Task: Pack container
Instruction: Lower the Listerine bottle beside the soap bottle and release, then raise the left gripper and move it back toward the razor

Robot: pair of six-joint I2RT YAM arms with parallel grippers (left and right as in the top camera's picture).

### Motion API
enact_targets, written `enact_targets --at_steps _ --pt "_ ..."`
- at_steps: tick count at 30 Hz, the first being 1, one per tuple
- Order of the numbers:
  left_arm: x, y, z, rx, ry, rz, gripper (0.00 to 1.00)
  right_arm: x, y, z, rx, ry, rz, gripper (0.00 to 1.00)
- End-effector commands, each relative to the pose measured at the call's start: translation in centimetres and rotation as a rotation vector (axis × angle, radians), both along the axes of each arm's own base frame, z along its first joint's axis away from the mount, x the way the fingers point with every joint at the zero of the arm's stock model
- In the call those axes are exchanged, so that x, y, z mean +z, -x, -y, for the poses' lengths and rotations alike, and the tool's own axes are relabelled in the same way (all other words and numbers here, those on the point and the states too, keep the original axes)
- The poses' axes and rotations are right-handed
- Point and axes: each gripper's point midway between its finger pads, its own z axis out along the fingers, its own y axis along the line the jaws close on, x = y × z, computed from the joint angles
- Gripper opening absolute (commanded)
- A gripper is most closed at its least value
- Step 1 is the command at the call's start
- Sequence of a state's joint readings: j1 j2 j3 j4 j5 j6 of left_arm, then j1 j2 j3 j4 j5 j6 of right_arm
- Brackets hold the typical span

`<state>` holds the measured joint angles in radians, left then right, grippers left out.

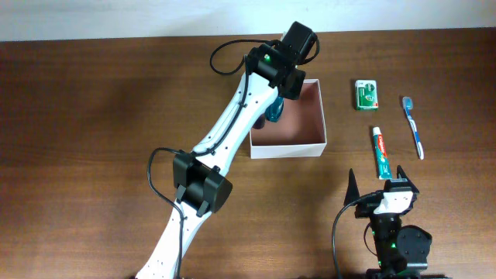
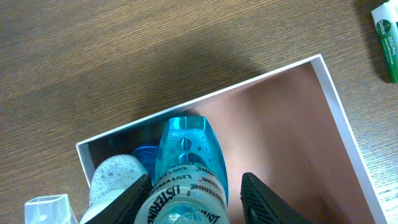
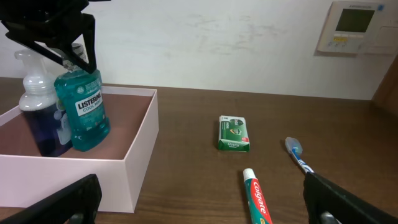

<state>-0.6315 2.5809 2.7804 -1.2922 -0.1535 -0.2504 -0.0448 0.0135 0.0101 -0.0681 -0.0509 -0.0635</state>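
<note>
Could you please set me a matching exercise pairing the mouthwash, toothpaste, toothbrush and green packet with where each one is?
Things:
1. Listerine mouthwash bottle
2. toothpaste tube
3. toothbrush
4. green packet

Places:
A. lying on the table, farthest right
B. standing upright inside the container
C. on the table, closest beside the container
D. on the table, nearest the right claw

Pairs: 1-B; 2-D; 3-A; 4-C
</note>
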Motion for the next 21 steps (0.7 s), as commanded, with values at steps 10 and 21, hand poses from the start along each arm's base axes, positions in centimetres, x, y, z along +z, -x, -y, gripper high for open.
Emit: enact_targets --at_steps 10,21 --pt "2.9 -1.0 -0.2 -0.004 0.037 0.069 0.51 -0.1 0.0 -0.3 0.014 0.003 0.001 0.99" --pt "5.5 -1.7 -0.3 -0.019 0.065 0.136 0.52 -0.1 0.0 -0.3 0.014 0.003 0.001 0.99"
